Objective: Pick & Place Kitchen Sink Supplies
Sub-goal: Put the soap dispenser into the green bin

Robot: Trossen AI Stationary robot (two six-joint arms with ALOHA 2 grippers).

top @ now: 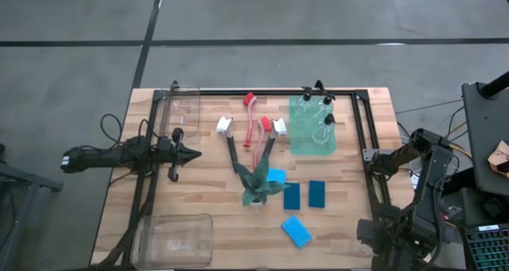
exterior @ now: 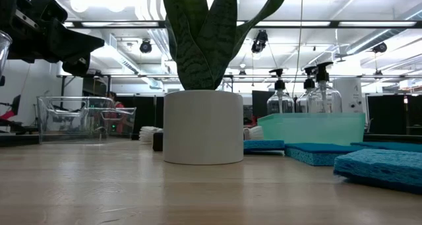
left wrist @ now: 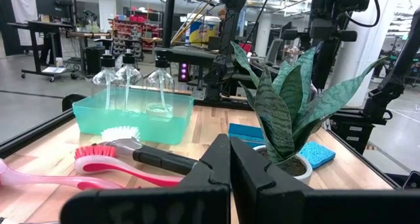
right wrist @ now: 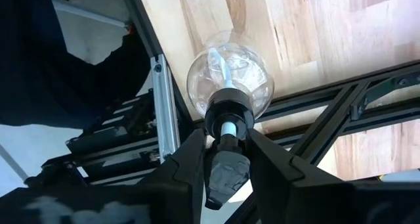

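In the right wrist view a small clear bottle (right wrist: 230, 79) with a black pump cap is seen from above, beside the black frame rail (right wrist: 167, 99) at the table's edge. My right gripper (right wrist: 226, 137) points down, shut on its pump. In the high view my right arm (top: 421, 183) hides this bottle. Three more bottles (top: 322, 112) stand in a teal bin (top: 298, 140). Brushes (top: 253, 121) and blue sponges (top: 305, 195) lie on the table. My left gripper (top: 187, 153) waits shut at the table's left. My right gripper pinches the bottle's black pump head (right wrist: 226, 171) and the neck just above the collar between its two fingers (right wrist: 190, 165). The fingers come from above, pointing down. The bottle is upright below them; whether its base rests on the table I cannot tell.
A potted plant (top: 258, 187) stands mid-table among the sponges, with one more sponge (top: 296, 231) nearer the front. Clear plastic bins sit at the far left (top: 184, 112) and near left (top: 175, 239). A black frame (top: 370, 144) borders the work area.
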